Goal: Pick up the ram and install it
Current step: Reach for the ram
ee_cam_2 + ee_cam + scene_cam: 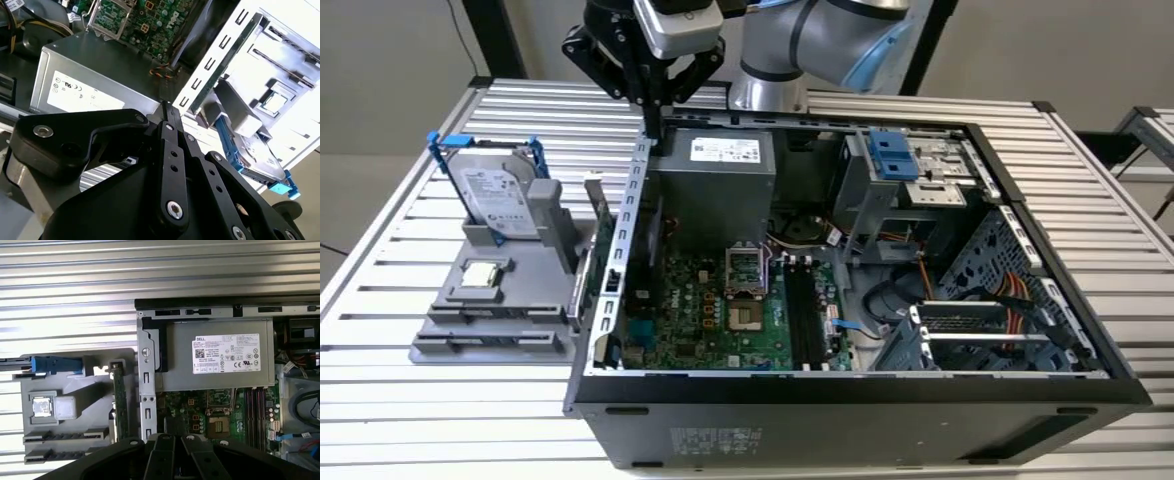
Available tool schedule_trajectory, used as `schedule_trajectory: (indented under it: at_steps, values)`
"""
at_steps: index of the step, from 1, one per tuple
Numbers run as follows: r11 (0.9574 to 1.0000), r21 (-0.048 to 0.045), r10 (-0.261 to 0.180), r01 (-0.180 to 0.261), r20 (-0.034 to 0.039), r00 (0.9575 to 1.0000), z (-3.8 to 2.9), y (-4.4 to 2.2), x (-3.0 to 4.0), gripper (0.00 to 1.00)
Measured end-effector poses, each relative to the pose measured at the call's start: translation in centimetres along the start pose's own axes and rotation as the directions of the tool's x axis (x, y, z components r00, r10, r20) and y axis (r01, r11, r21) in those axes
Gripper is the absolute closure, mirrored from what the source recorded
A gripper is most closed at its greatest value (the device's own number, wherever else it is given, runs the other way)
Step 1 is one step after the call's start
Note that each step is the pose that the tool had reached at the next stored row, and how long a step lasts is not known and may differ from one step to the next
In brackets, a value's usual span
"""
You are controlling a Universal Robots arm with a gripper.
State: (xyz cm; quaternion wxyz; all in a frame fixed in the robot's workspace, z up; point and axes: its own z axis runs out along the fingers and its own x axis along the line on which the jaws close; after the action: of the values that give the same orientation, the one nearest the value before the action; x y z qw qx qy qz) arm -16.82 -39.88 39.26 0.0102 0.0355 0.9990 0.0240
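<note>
Slatted counter [387, 225] bears a grey holder [467, 320] with the ram [119, 400] upright just beside the case wall [630, 230]; the tool [650, 118], closed and empty above, might clip that wall if lowered.

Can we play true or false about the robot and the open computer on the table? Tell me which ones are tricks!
1. The ram stands in the gray holder, outside the computer case. True.
2. The gripper is holding the ram. False: it holds nothing and is up by the case's far edge, apart from the ram.
3. The hard drive stands upright in the holder. True.
4. The computer case has its cover on. False: it is open, and you can see the green circuit board inside.
</note>
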Motion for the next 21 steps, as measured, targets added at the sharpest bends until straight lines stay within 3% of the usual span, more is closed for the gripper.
schedule_trajectory:
  at_steps: [21]
  values:
    - [1.0,0.0,0.0,0.0,0.0,1.0,-0.02,-0.11,1.55,1.0]
